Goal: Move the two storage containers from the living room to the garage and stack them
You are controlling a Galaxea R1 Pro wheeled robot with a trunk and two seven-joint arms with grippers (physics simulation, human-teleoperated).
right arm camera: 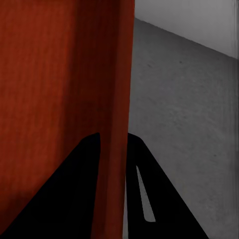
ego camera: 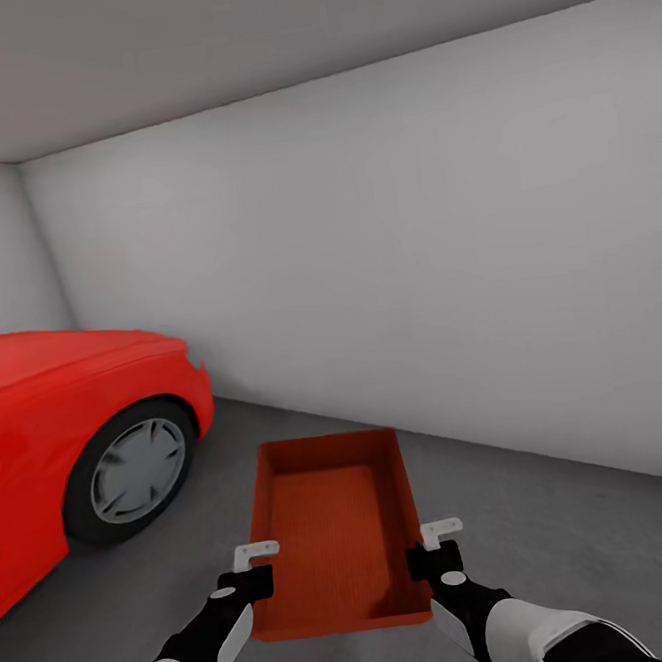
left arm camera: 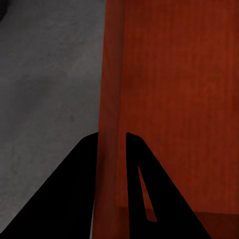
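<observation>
I hold one orange-red storage container (ego camera: 334,532) out in front of me, above the grey concrete floor (ego camera: 580,540) of the garage. My left gripper (ego camera: 253,569) is shut on its left wall, one finger inside and one outside, as the left wrist view shows at the container wall (left arm camera: 110,99). My right gripper (ego camera: 438,551) is shut on the right wall (right arm camera: 117,99) the same way. The bin is topless and empty, with a ribbed inner bottom. The second container is out of view.
A red car (ego camera: 69,434) stands at the left, its front wheel (ego camera: 133,472) close to the container's left side. A white wall (ego camera: 415,263) runs across the back, meeting the floor beyond the container. Open concrete lies to the right.
</observation>
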